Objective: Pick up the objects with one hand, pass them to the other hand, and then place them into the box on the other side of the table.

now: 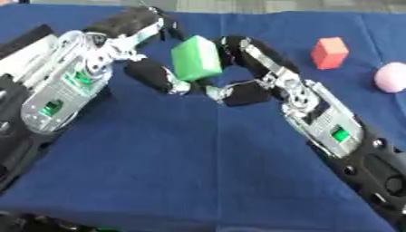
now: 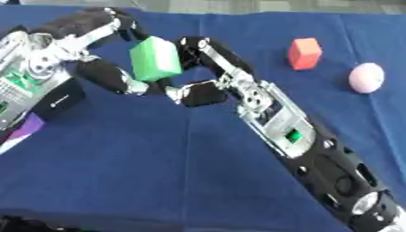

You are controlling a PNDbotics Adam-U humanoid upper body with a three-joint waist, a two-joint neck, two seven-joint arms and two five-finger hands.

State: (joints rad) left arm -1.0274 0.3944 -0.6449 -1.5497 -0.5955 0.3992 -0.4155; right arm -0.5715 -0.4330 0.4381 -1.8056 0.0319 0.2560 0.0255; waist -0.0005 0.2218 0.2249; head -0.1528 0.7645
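Note:
A green block (image 1: 196,58) hangs above the blue table (image 1: 198,172), held between both hands at the upper middle. My left hand (image 1: 127,45) comes in from the left, its fingers curled over the block's top and its thumb under its left side. My right hand (image 1: 258,63) comes in from the right, with fingers against the block's right face and the thumb curled below it. A red block (image 1: 329,52) stands on the cloth at the upper right. Near the right edge lies a pink ball (image 1: 390,77).
A pale, dark-edged thing (image 1: 22,47) shows at the left edge behind my left arm. A small purple patch (image 2: 28,125) peeks out under that arm. My right forearm (image 1: 349,140) crosses the lower right of the table.

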